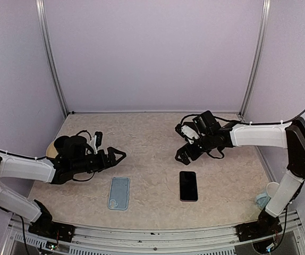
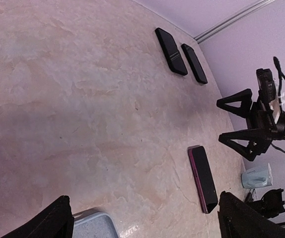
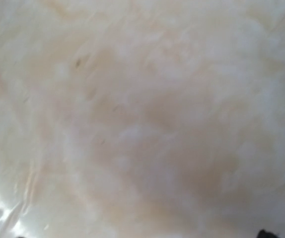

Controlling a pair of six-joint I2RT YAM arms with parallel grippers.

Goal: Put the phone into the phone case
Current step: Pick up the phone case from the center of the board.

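Right jaws wide, empty; phone point(image 1: 188, 186) near, on table point(image 1: 147, 138).

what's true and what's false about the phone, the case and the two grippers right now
1. The phone lies flat on the table, outside the case. True.
2. The right gripper is shut on the phone. False: its jaws are open and empty, and the phone lies apart from it on the table.
3. In the top view the case lies left of the phone, with bare table between them. True.
4. The left gripper holds the case. False: it is open and empty, and the case lies on the table.
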